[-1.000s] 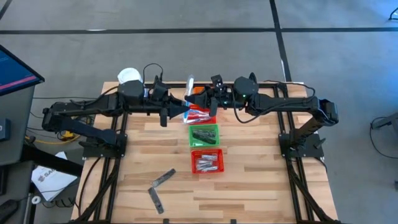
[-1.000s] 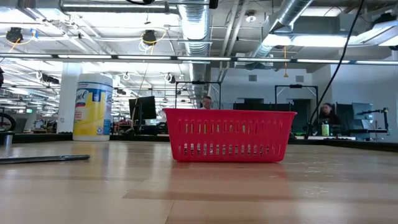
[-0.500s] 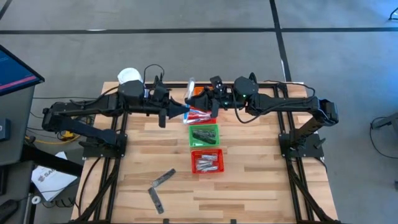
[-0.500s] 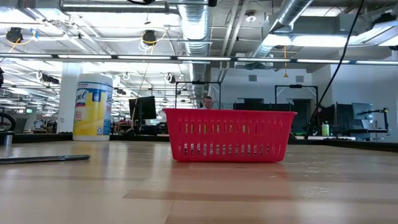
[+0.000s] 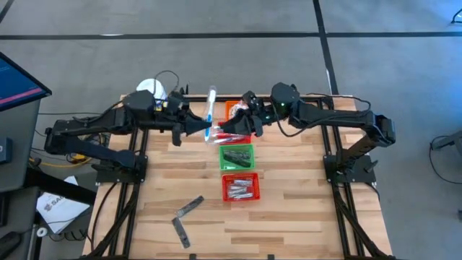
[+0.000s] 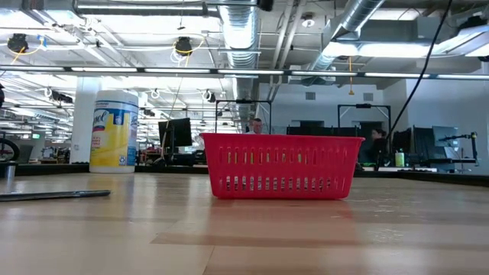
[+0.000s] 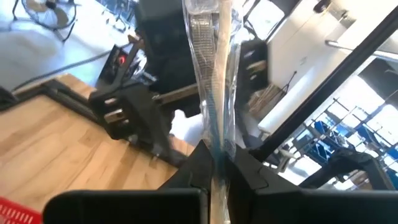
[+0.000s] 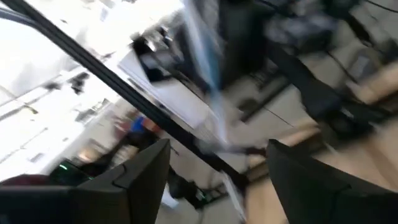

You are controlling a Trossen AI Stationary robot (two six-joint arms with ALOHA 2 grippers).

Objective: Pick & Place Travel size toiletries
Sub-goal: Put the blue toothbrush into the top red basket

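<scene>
Upright and slightly tilted, a wrapped toothbrush (image 5: pixel 211 108) is held with its long axis rising away from the left gripper (image 5: pixel 207 130), its lower end pinched between the closed fingers (image 7: pixel 200 163). In the left wrist view the toothbrush (image 7: pixel 211 81) is seen as a slim pale handle with a blue streak, sealed in a clear glossy sleeve that runs straight out from the fingertips. Just beside that grip, toward the table's middle, the right gripper (image 5: pixel 238 124) is found with its two dark fingers (image 8: pixel 146 171) spread wide apart and nothing clasped between them; the toothbrush (image 8: pixel 202 56) is only shown as a blurred pale-blue streak beyond them. Directly below both grippers an orange basket (image 5: pixel 232 109) is partly hidden. Farther out a green basket (image 5: pixel 237 157) and then a red basket (image 5: pixel 240 187) are lined up, each holding small items. Well apart, near the table's front edge, two dark flat strips (image 5: pixel 184 219) are laid.
</scene>
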